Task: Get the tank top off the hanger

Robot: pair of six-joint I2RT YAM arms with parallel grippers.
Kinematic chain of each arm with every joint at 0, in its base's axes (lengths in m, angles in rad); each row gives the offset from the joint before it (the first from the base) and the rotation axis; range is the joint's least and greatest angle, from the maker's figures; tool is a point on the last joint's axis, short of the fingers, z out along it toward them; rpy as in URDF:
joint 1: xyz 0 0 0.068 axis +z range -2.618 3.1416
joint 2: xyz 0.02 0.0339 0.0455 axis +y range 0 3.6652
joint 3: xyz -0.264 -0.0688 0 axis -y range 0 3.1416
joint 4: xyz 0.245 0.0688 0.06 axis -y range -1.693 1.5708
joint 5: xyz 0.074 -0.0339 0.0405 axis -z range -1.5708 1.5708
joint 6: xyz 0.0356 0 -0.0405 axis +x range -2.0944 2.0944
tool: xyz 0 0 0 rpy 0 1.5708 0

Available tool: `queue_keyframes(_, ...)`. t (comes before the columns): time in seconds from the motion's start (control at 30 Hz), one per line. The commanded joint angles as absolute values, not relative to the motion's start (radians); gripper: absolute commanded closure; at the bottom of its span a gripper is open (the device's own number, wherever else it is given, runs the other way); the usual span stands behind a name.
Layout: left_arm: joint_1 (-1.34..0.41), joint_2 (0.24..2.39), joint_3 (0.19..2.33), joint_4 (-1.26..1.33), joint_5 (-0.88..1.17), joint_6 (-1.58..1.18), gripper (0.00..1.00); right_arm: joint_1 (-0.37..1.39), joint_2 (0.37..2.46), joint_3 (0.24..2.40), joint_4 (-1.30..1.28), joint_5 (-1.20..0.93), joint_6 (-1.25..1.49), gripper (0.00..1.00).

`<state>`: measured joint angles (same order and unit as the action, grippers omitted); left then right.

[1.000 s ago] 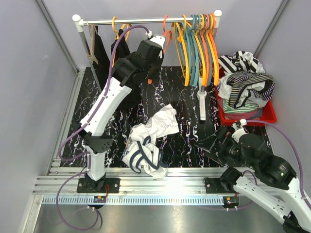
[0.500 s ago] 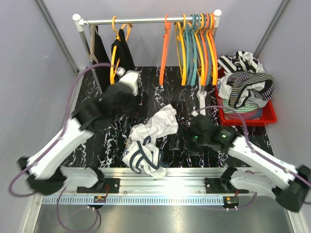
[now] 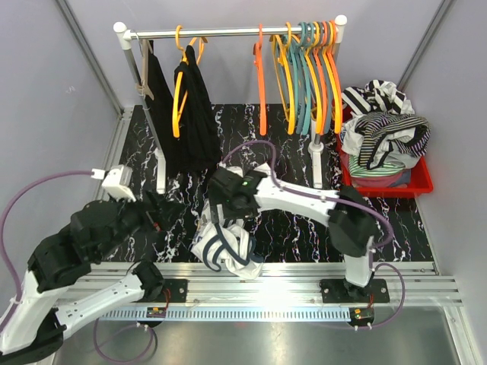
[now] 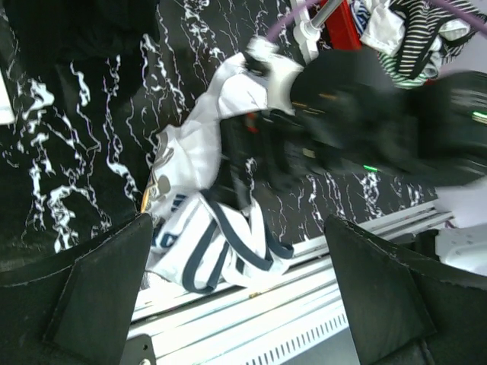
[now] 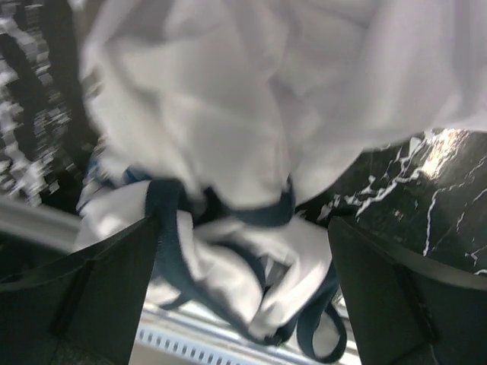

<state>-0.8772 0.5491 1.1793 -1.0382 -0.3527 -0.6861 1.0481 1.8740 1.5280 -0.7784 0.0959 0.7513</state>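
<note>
**Both grippers spread wide; white tank top heaped on the table**

The right wrist view is smeared by motion, so it cannot be told whether the right gripper (image 5: 243,304) touches the cloth beneath it. Its two dark fingers (image 5: 84,296) show only at the lower corners, cut off by the frame. In the left wrist view the right arm's head is a dark blur just above the white tank top (image 4: 217,201). From the top external view its fingertips cannot be picked out against the dark wrist body. How the heap is folded is hard to make out; navy-edged straps loop out at its near end.

The right gripper stands wide apart directly over the white tank top, and cloth fills the view between its fingers. The left gripper (image 4: 240,304) is likewise spread wide and holds nothing, hanging left of the white tank top and well apart from it.

The white tank top lies crumpled on the marbled table (image 3: 297,239), off any hanger. Behind it, on the rail (image 3: 228,33), black garments (image 3: 198,114) hang on a yellow hanger (image 3: 176,99). Well to its right sits a red bin (image 3: 418,185) of striped clothes.
</note>
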Motion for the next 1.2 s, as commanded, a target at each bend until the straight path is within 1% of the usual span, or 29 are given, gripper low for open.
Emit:
queue_keyframes(0.0,-0.881,0.477,1.158,-1.066,-0.367,-0.759,0.01,1.057,2.024,1.644,-0.929,0.228,0.730,0.00)
queue_keyframes(0.2,-0.879,0.353,1.089,-1.114,-0.362,-0.810,0.01,1.054,2.146,1.651,-0.859,0.158,0.696,0.00)
queue_keyframes(0.23,-0.879,0.332,1.072,-1.114,-0.357,-0.813,0.01,1.055,2.155,1.652,-0.845,0.140,0.686,0.01)
queue_keyframes(0.27,-0.879,0.321,1.065,-1.114,-0.356,-0.815,0.01,1.055,2.158,1.645,-0.833,0.127,0.681,0.05)
queue_keyframes(0.3,-0.879,0.316,1.059,-1.114,-0.354,-0.816,0.01,1.054,2.154,1.634,-0.818,0.115,0.678,0.17)
queue_keyframes(0.33,-0.879,0.313,1.052,-1.115,-0.351,-0.812,0.01,1.048,2.143,1.602,-0.804,0.092,0.678,0.28)
queue_keyframes(0.37,-0.879,0.311,1.051,-1.114,-0.350,-0.808,0.01,1.046,2.128,1.579,-0.770,0.078,0.680,0.42)
queue_keyframes(0.4,-0.879,0.313,1.049,-1.112,-0.348,-0.802,0.01,1.043,2.078,1.551,-0.752,0.072,0.686,0.65)
queue_keyframes(0.43,-0.879,0.319,1.052,-1.109,-0.347,-0.798,0.01,1.042,2.045,1.492,-0.741,0.093,0.702,0.92)
queue_keyframes(0.47,-0.879,0.325,1.051,-1.106,-0.342,-0.793,0.01,1.040,2.011,1.461,-0.726,0.110,0.709,1.00)
queue_keyframes(0.5,-0.879,0.328,1.051,-1.097,-0.338,-0.781,0.01,1.042,1.941,1.430,-0.726,0.127,0.715,1.00)
queue_keyframes(0.57,-0.879,0.336,1.049,-1.085,-0.327,-0.775,0.01,1.031,1.866,1.335,-0.741,0.185,0.747,1.00)
queue_keyframes(0.6,-0.879,0.336,1.046,-1.071,-0.324,-0.769,0.01,1.023,1.782,1.300,-0.749,0.202,0.767,1.00)
queue_keyframes(0.67,-0.879,0.331,1.037,-1.054,-0.301,-0.765,0.01,0.997,1.682,1.175,-0.776,0.239,0.848,1.00)
queue_keyframes(0.7,-0.879,0.322,1.023,-1.030,-0.287,-0.762,0.01,0.947,1.563,1.078,-0.778,0.241,0.877,1.00)
queue_keyframes(0.77,-0.879,0.307,1.006,-1.000,-0.247,-0.762,0.01,0.875,1.423,0.981,-0.775,0.201,0.962,1.00)
queue_keyframes(0.8,-0.879,0.299,0.994,-0.990,-0.238,-0.772,0.01,0.818,1.270,0.936,-0.775,0.199,0.986,1.00)
queue_keyframes(0.83,-0.879,0.293,0.991,-0.988,-0.227,-0.778,0.01,0.793,1.194,0.873,-0.797,0.237,1.033,1.00)
queue_keyframes(0.87,-0.879,0.291,0.989,-0.989,-0.221,-0.781,0.01,0.778,1.119,0.858,-0.814,0.262,1.046,1.00)
queue_keyframes(0.9,-0.879,0.298,0.991,-0.992,-0.212,-0.782,0.01,0.749,1.001,0.851,-0.837,0.325,1.064,1.00)
queue_keyframes(1.0,-0.879,0.325,1.002,-0.994,-0.184,-0.772,0.01,0.692,0.887,0.892,-0.945,0.420,1.062,1.00)
queue_keyframes(1.07,-0.879,0.345,1.014,-0.989,-0.170,-0.759,0.01,0.612,0.873,0.919,-1.008,0.454,1.054,1.00)
queue_keyframes(1.17,-0.880,0.393,1.052,-0.988,-0.158,-0.741,0.01,0.485,0.862,0.980,-0.986,0.497,1.011,1.00)
